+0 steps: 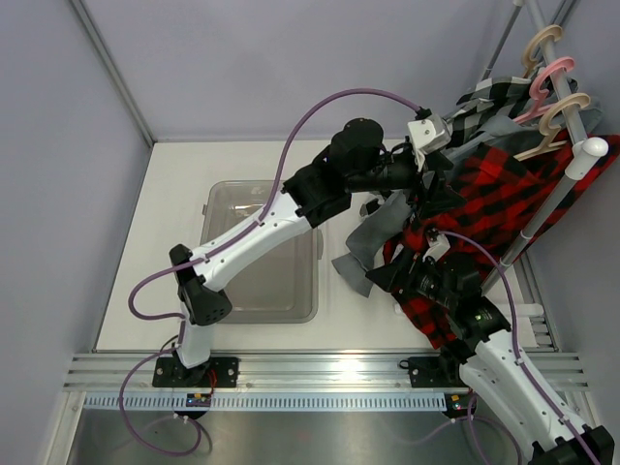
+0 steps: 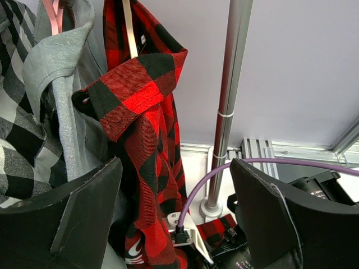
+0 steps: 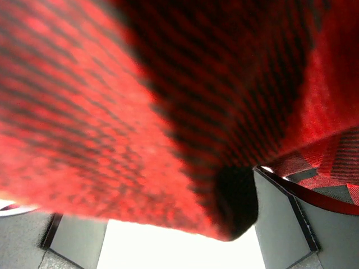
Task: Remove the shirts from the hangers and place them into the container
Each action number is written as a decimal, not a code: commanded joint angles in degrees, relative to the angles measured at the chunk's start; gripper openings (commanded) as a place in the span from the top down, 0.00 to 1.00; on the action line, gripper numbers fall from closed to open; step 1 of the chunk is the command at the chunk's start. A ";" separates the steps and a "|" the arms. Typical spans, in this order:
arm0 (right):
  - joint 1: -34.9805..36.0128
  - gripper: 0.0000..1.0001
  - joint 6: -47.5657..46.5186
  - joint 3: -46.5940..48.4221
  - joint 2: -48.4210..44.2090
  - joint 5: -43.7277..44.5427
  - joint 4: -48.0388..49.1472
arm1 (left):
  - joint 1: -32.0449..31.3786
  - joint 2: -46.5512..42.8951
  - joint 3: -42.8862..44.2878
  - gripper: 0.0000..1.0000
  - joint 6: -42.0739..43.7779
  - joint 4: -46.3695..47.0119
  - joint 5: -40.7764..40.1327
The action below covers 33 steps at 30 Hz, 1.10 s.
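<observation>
Top view: plaid shirt (image 1: 504,189) hangs at frame right, container (image 1: 215,199) centre-left. L wrist: left gripper (image 2: 176,185) spread, holding nothing; collar (image 2: 132,89) upper centre, soft, light, prob. best hold. R wrist: right gripper (image 3: 179,241) spread, unclamped; plaid shirt drapes limp over it.

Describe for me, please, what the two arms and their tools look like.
Both arms have white link shells with black joints: the left arm, the right arm. A purple cable loops along each. The left tool has broad, flat, dark grey fingers; a white camera block sits at its wrist. A small green light glows on the right arm.
</observation>
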 commanded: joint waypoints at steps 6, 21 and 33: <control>0.45 0.01 -0.83 0.01 -0.02 -1.89 2.52 | 0.07 3.43 3.78 0.16 0.81 2.91 -0.80; 0.45 0.02 -1.45 -1.05 1.03 -1.71 3.49 | 1.13 10.29 7.13 0.44 -2.00 7.31 2.10; 0.45 0.02 -2.15 -1.31 -0.81 -1.09 1.47 | -1.07 3.89 0.81 1.00 -8.15 20.91 0.46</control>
